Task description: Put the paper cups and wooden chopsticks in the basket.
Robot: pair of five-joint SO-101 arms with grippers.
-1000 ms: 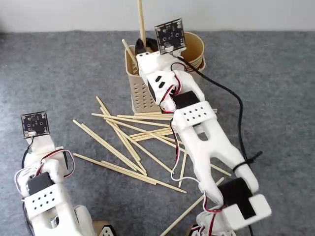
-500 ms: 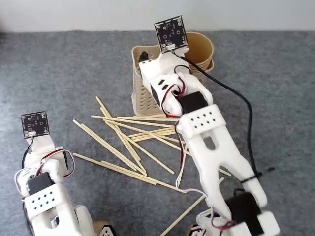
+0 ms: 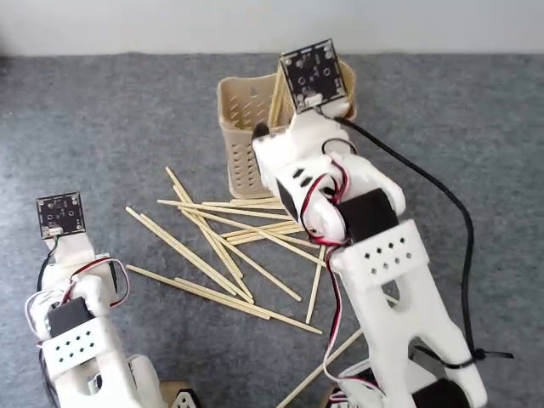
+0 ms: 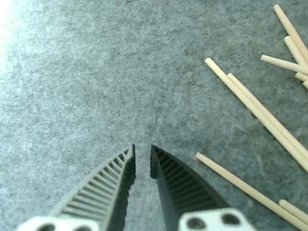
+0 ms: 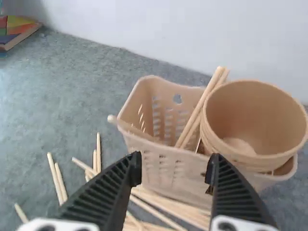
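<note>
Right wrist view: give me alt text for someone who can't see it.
The right gripper hangs open facing a beige basket that holds leaning chopsticks and stacked paper cups at one end. On the grey carpet beside it lie loose chopsticks.

high view: fixed camera above the counter (image 3: 102,110), looking steeply down from fairly far; basket (image 3: 246,161) sits upper middle of frame. left wrist camera rides just behind the left end effector (image 4: 143,149), facing almost straight down, very close to the counter and some chopsticks (image 4: 255,108). right wrist camera is raised, looking forward and down past the right end effector (image 5: 174,159) at basket, paper cups (image 5: 250,120) and wall (image 5: 144,29). it shares basket, cups and nearby chopsticks with the high view.
</note>
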